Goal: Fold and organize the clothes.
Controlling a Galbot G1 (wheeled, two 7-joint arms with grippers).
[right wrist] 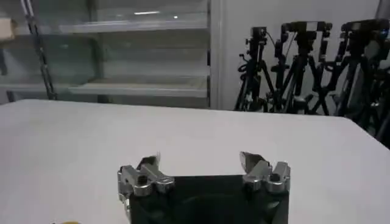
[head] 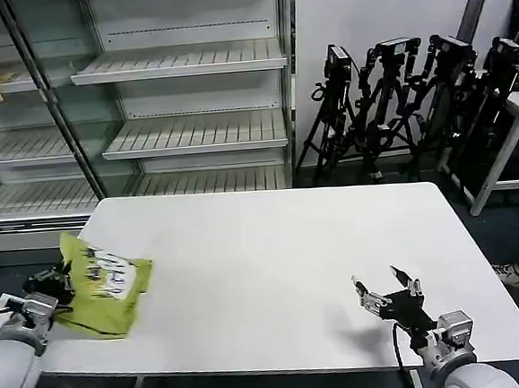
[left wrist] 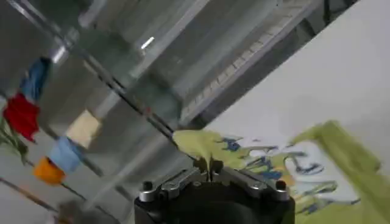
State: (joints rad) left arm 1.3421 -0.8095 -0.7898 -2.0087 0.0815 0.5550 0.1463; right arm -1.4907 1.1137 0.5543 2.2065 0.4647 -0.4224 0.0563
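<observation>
Left tool (head: 58, 283) was mostly hidden behind the crumpled lime T-shirt (head: 105, 287) w/ white-blue print, pinching its edge; right tool (head: 389, 293) hung open above counter (head: 274, 265)

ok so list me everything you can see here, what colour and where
T-shirt: one, lime yellow-green with a white and blue print, bunched at the table's left edge
table: one, white, in front of the robot
shelves: one empty unit, pale grey, behind the table
tripods: several, black, against the back wall on the right
left gripper: one, black and silver, shut on the T-shirt at the table's left edge
right gripper: one, black and silver, open over the table's near right part
</observation>
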